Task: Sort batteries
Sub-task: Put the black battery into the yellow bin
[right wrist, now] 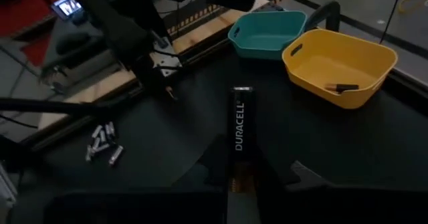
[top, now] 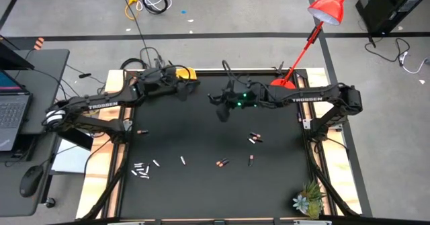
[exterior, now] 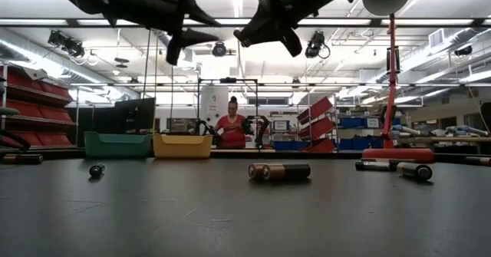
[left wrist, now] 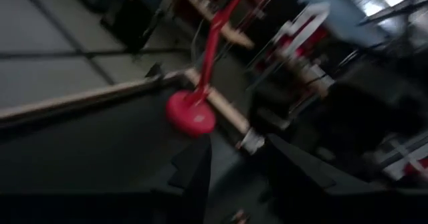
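Batteries (top: 250, 138) lie scattered over the table's (top: 201, 131) near half, small, stiff, slick and prone to roll, best pinched mid-barrel; right gripper (right wrist: 239, 184) clamps one dark battery (right wrist: 240, 127), left gripper (left wrist: 234, 177) half-parted, empty.

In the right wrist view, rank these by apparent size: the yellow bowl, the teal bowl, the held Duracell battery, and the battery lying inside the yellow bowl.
1. yellow bowl
2. teal bowl, though it sits farther from the camera, so its true size against the yellow one is unsure
3. Duracell battery, held in the right gripper and enlarged by nearness
4. battery in the bowl
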Available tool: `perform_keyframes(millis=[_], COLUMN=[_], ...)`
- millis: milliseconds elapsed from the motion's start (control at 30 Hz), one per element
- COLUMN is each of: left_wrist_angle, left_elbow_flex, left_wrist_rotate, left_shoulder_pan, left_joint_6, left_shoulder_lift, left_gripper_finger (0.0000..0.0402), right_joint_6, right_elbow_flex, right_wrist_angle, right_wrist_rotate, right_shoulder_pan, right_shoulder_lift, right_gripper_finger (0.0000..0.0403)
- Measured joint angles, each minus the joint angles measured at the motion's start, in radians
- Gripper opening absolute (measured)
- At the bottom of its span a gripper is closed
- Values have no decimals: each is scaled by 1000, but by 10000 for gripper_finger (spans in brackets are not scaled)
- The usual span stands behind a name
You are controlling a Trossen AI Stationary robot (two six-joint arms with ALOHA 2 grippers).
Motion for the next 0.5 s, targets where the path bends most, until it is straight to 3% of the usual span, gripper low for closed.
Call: perform_keyframes(millis=[500], left_wrist_angle=[367], left_elbow_flex=[0], left_wrist_rotate=[80], left_shoulder_pan=[-61], left_joint_6=[-34], left_shoulder_lift=[215], left_gripper_finger=[148], right_joint_6=[52], right_elbow_flex=[0], right_wrist_angle=[38], right_wrist_rotate=[-1], right_shoulder_pan=[-25], right_shoulder_lift=[-1], right_gripper_finger=[42])
